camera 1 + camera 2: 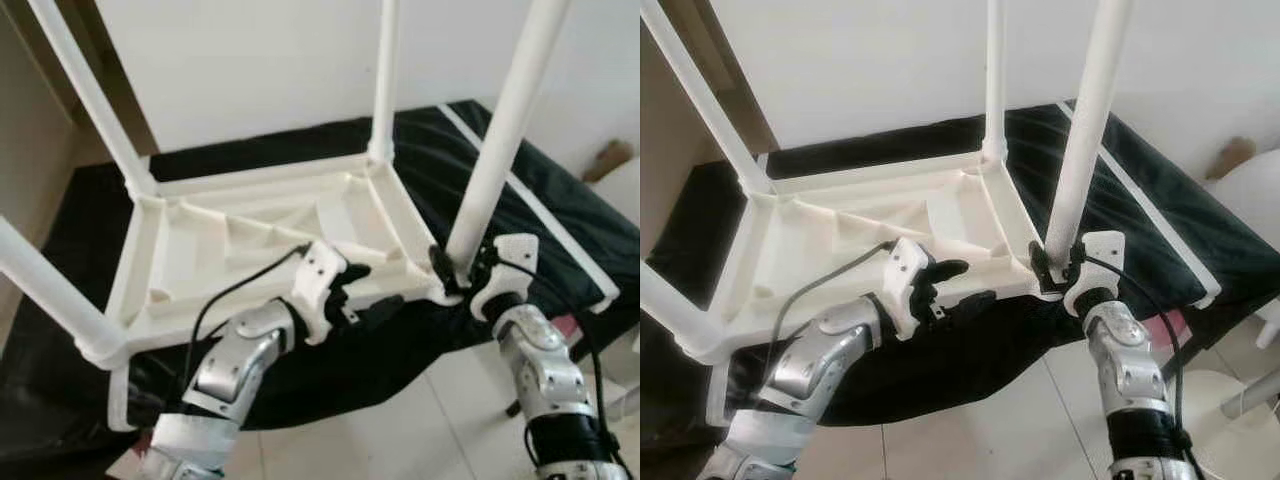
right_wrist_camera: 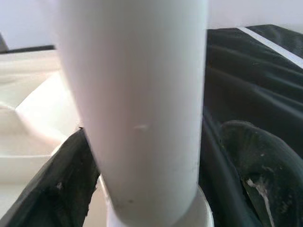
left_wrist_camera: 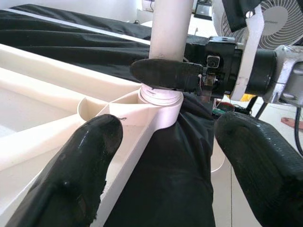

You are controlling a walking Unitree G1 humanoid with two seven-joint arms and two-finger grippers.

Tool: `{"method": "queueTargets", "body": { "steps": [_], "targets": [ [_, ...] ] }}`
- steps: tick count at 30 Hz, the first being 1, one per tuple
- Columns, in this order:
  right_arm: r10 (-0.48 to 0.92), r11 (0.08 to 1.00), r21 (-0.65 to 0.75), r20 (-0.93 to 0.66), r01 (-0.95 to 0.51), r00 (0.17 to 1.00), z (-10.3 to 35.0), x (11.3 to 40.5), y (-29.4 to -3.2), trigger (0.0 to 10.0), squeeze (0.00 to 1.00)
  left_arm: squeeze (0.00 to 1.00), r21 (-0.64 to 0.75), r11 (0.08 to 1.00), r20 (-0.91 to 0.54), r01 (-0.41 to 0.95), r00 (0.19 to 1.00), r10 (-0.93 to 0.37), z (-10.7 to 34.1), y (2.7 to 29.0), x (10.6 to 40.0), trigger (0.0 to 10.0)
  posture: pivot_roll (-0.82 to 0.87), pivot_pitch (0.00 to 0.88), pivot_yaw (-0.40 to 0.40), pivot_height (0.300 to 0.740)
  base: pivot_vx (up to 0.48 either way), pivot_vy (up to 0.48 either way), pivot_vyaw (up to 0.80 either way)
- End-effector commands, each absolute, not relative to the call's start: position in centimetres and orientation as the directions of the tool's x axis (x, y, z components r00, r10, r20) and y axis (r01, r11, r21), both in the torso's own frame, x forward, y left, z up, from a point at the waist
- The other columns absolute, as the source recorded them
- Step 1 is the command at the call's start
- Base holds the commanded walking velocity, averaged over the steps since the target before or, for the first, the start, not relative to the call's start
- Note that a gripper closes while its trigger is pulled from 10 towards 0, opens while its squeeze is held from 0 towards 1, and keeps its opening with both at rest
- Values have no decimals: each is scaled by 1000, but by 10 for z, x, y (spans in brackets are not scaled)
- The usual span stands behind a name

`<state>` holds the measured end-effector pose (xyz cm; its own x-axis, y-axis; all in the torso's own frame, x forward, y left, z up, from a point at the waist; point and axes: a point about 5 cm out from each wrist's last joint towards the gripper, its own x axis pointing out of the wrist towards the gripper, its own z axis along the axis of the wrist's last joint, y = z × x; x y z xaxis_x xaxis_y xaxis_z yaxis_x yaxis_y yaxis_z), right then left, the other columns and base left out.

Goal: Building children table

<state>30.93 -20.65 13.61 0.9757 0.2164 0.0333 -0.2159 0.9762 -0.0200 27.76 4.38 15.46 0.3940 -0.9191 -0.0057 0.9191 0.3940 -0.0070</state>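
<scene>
Table top [image 1: 250, 240], white plastic, upside down on black cloth [image 1: 560, 200] over a raised surface, ribbed underside facing up. Four white legs upright in the corner sockets: far left leg [image 1: 90, 95], far right leg [image 1: 385, 75], near left leg [image 1: 45, 290], near right leg [image 1: 505, 130]. Near right corner of table top over the cloth, which reaches out past it. Right gripper [image 1: 462, 268] at base of near right leg, just above its socket; fingers open on both sides of the leg, one black finger [image 3: 165, 74] across the leg's front in left wrist view, two pads [image 2: 57, 189] flanking the tube in right wrist view. Threaded collar [image 3: 161, 97] of leg visible between finger and socket, so leg not seated flush. Left gripper [image 1: 352, 290] at table top's near edge, left of that same corner; jaws wide, nothing between them, one fingertip [image 3: 83, 165] resting on or just over the rim of table top, other fingertip out past the edge over cloth. Contact with rim not certain. Pale tiled floor [image 1: 400, 420] below front edge of cloth. White wall [image 1: 250, 60] behind. Fan [image 3: 279, 21] in background of left wrist view, beyond right gripper's wrist.
</scene>
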Motion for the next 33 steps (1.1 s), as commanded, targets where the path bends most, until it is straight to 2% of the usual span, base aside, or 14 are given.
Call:
{"method": "queueTargets", "body": {
  "steps": [1,2,4,7,10,11,15,18,28,29,33],
  "targets": [
    [291,956,-38,29,-289,956,138,312,-201,10000,0,0,-2,402,-10,915,402,-915,157,47,281,10000,-66,0,68,740,0,0,0],
    [291,956,-38,29,-289,956,138,312,-201,10000,0,0,-2,402,-10,915,402,-915,157,47,281,10000,-66,0,68,740,0,0,0],
    [384,919,-96,-5,-383,923,138,317,-199,10000,0,0,1,403,-5,915,403,-915,158,46,283,10000,-70,0,69,740,0,0,0],
    [409,905,-117,-18,-408,912,137,320,-198,10000,0,0,1,403,-3,915,403,-915,159,45,284,10000,-71,0,70,740,0,0,0],
    [498,845,-183,-74,-502,864,133,326,-186,10000,0,0,6,398,-1,917,398,-917,160,41,284,10000,-73,0,68,740,0,0,0],
    [508,834,-196,-88,-515,857,131,326,-184,0,0,0,9,398,2,918,398,-918,160,40,284,10000,-65,0,63,740,0,0,0],
    [508,831,-204,-105,-518,855,128,326,-186,0,0,0,11,403,7,915,403,-915,161,41,284,10000,-58,0,57,740,0,0,0],
    [500,834,-198,-123,-515,857,124,325,-195,0,0,0,5,440,22,898,440,-898,163,45,286,10000,-49,0,50,740,0,0,0],
    [491,841,-181,-140,-509,860,119,322,-204,0,0,0,-3,441,14,898,441,-898,161,47,285,10000,-56,0,48,740,0,0,0],
    [480,851,-171,-136,-497,867,119,322,-205,10000,0,0,-5,441,15,898,441,-897,161,46,285,10000,-58,0,46,740,0,0,0],
    [418,889,-148,-130,-434,899,118,322,-204,10000,0,0,-11,440,20,898,440,-898,161,44,285,10000,-70,0,42,740,0,0,0]
  ]
}}
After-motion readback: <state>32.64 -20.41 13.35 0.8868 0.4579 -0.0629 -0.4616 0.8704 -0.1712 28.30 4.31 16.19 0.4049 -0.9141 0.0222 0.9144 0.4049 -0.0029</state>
